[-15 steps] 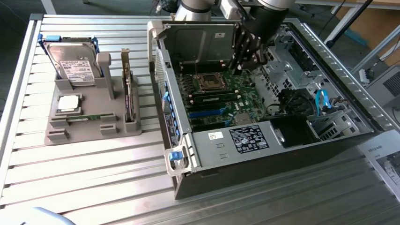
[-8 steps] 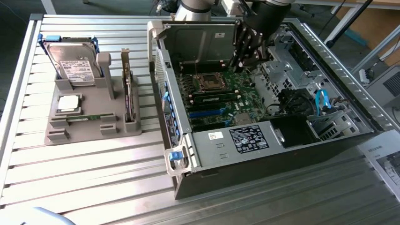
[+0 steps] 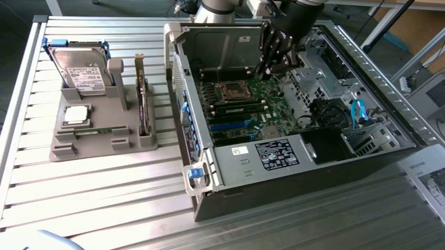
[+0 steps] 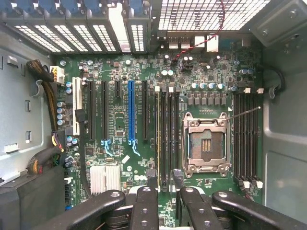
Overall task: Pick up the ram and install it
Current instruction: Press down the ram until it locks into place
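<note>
Gripper [image 4: 164, 179] over open case [image 3: 326, 161], fingers [image 4: 150, 181] released, empty.
Ram [image 4: 158, 139] edge-up in motherboard [image 4: 120, 120] slot beneath; second stick [image 3: 94, 131] in fixture [image 3: 104, 148] on worktop [image 3: 104, 198]. Risk: half-seated, working loose if end latches unclicked.

Thin green ram [image 3: 94, 131], on edge, in grey holder [image 3: 104, 149]

Bench [image 3: 104, 198]: holder [image 3: 104, 151] at the exterior view's left, computer case [image 3: 278, 195] at its right.
Holder: hard drive [image 3: 82, 73] upright at far end; processor [image 3: 76, 114] mid; ram [image 3: 94, 131] nearer; expansion card [image 3: 144, 104] upright, case side.
Case: motherboard [image 3: 264, 117] inside; pincer [image 3: 278, 67] above it.
</note>
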